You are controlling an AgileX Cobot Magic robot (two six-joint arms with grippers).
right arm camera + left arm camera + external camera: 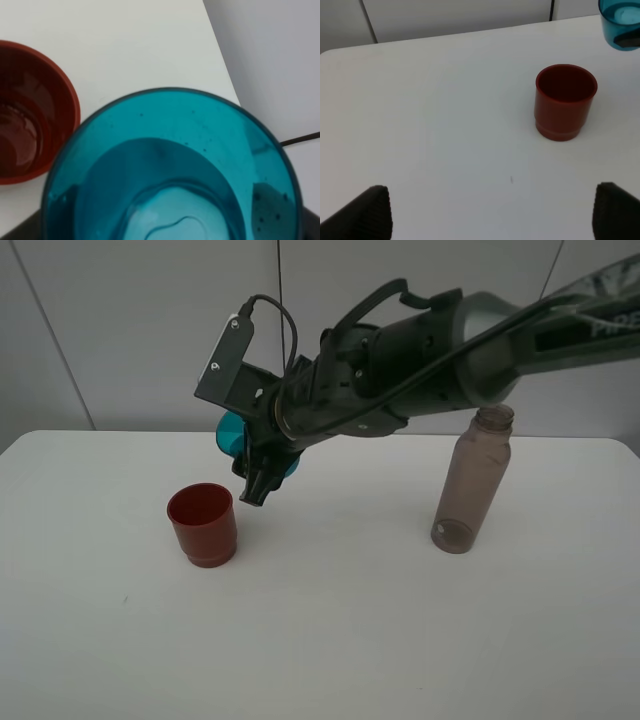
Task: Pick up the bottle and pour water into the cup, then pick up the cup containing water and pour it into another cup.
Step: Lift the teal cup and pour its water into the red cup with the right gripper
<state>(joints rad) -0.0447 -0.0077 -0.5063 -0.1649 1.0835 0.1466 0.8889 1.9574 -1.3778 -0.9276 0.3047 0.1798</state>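
R tool (262, 480): closed on the teal cup (232, 432), black fingers clamped either side of it. The cup is held up in the air, clear of the worktop (340, 640). It looks tilted, but the wrist hides most of it in the ext view, w/ only bits of teal showing round the fingers. R wrist cam looks right into the teal cup (170, 165): clear water is pooled low inside w/ a rippled edge, plus a few tiny specks on the inner wall.

Red cup (202, 523): upright on the worktop, just below and to the left of the held cup in the ext view, touching neither cup nor tool. The inside of the red cup (30, 125) looks glossy in the R wrist view; can't tell if there's water in it.

L tool (492, 217): open, ribbed black fingertips (370, 215) wide apart w/ nothing btwn them. It hovers over bare worktop, w/ the red cup (565, 102) ahead and the teal cup (620, 20) beyond it.

Bottle (475, 480): smoky, see-through, no cap. It stands upright on the right side of the worktop, well apart from both cups, its neck just under the R arm in the ext view.
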